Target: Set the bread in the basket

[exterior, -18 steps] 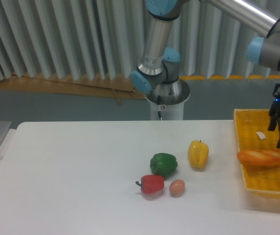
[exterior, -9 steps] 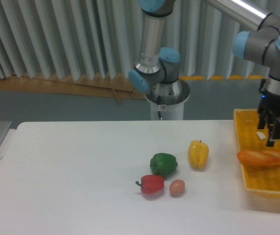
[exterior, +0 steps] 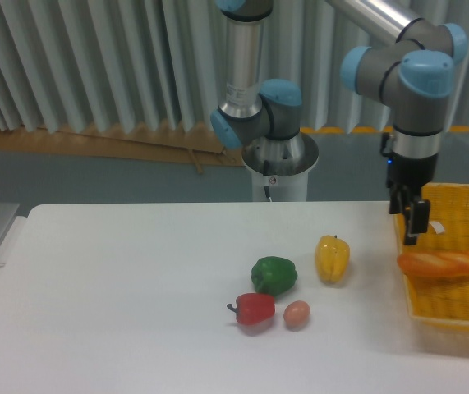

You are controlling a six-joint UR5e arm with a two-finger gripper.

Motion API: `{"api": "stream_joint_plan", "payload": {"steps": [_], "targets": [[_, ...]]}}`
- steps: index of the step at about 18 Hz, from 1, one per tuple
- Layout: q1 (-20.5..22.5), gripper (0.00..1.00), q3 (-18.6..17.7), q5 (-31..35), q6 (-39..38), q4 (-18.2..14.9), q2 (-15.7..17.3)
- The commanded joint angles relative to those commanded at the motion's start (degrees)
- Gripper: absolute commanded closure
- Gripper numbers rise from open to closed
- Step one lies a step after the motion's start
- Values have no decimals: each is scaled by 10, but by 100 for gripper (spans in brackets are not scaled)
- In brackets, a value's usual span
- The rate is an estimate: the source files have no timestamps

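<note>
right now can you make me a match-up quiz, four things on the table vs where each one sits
Things:
1. bread
2. egg
3. green pepper
4. yellow pepper

Places:
A. just right of the red pepper
B. lying across the basket, one end over its left rim
C. nearest the basket among the peppers
D. just behind the red pepper

Pairs: 1-B, 2-A, 3-D, 4-C

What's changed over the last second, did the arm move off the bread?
The gripper has swung left and slightly up, from over the basket interior to its left rim, holding nothing. The bread lies where it was, across the basket with its left tip over the rim. The yellow pepper, green pepper, red pepper and egg have not moved.
</note>
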Motion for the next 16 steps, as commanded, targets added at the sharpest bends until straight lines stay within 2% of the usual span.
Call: {"api": "stream_joint_plan", "payload": {"steps": [2, 5, 7, 10, 16], "targets": [[-11, 0, 6, 0, -37, -26, 0], [-18, 0, 4, 10, -55, -91, 9], [-33, 0, 1, 36, -60, -99, 11], [-47, 0, 3, 39, -90, -110, 18], [-58, 0, 4, 33, -90, -109, 33]]}}
